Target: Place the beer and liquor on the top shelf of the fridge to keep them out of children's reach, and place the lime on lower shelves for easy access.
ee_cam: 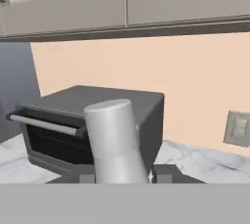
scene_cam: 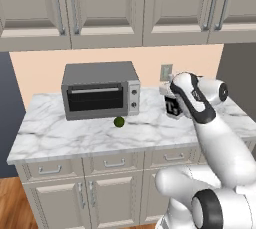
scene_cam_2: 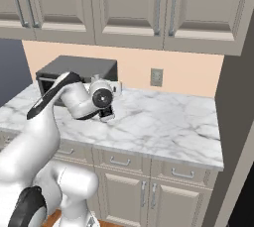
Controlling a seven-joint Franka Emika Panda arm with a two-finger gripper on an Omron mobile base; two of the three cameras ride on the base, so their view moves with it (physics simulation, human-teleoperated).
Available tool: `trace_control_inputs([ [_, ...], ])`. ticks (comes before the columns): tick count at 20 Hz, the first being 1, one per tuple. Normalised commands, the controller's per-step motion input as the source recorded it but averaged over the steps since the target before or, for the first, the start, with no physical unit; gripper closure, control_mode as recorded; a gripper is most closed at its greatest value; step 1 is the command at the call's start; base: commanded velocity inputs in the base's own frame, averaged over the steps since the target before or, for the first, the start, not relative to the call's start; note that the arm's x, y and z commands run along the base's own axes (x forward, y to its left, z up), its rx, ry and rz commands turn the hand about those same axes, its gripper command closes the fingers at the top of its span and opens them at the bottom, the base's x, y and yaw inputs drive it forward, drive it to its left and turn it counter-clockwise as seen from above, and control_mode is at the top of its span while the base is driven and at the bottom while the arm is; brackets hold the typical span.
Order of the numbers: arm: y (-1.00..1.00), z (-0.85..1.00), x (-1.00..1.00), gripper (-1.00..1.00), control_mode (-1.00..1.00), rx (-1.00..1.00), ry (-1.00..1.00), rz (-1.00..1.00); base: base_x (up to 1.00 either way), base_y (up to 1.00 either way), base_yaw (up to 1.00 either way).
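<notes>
A: So, the jaws?
B: The gripper [ee_cam: 120,176] is pinched on the liquor [ee_cam: 117,140], its pale neck standing between the two dark tips, over the marble counter [scene_cam: 75,135] just right of the toaster oven [scene_cam: 100,90].
A: Any room around it?
B: Bare marble runs right of the toaster oven to the counter's end, where a dark panel [scene_cam_2: 238,102] rises. Upper cabinets [scene_cam: 105,8] overhang the toaster oven, and a wall outlet [scene_cam_2: 157,77] sits behind.
A: The lime?
B: The lime [scene_cam: 119,121] lies just before the toaster oven's front right corner, well back from the counter edge.
A: Anything hidden?
B: The arm covers most of the bottle; only the black label shows.
</notes>
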Motion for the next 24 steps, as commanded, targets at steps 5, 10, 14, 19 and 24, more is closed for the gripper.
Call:
trace_control_inputs([
  [5,0.42,0.62,-0.73,1.0,-1.0,-0.07,0.07,-0.26,0.0,0.0,0.0],
  [10,0.39,0.62,-0.58,1.0,-1.0,-0.03,0.08,-0.29,0.0,0.0,0.0],
  [14,0.25,0.6,-0.43,1.0,-1.0,0.0,0.11,-0.25,0.0,0.0,0.0],
  [19,0.03,0.38,-0.47,1.0,-1.0,0.0,0.06,-0.1,0.0,0.0,0.0],
  [24,0.0,0.01,-0.56,1.0,-1.0,0.02,0.0,0.01,0.0,0.0,0.0],
])
